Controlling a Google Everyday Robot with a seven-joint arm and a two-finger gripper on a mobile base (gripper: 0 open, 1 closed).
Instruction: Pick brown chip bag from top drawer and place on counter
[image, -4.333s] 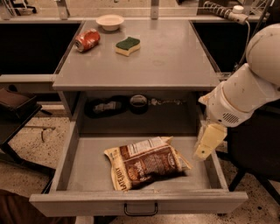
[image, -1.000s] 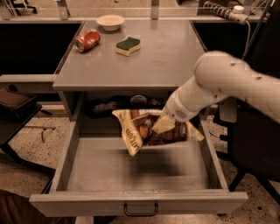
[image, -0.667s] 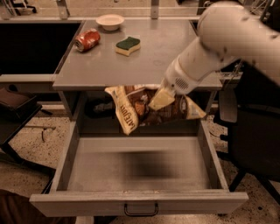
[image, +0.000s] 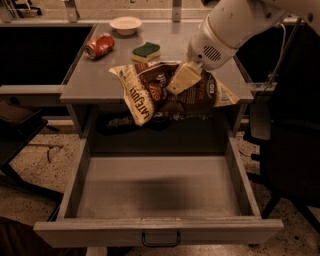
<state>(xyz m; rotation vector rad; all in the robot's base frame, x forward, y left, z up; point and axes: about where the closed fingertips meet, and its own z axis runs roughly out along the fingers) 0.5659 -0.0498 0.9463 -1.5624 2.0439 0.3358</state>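
Note:
My gripper (image: 182, 80) is shut on the brown chip bag (image: 150, 92) and holds it in the air over the front edge of the counter (image: 100, 75). The bag is crinkled, with cream edges and "LATE JULY" lettering down its left side. One cream finger (image: 184, 78) lies across the bag's front. The white arm comes in from the upper right. The top drawer (image: 160, 192) is pulled out below, and its grey bottom is bare.
On the counter stand a red soda can (image: 99, 45), a green and yellow sponge (image: 146, 51) and a small white bowl (image: 125, 24). Dark objects lie in the shelf recess (image: 150, 122) behind the drawer. A dark chair (image: 290, 150) stands at the right.
The bag was lifted out of the drawer and has risen from the drawer's back up to counter-edge height. The arm has moved up and back with it.

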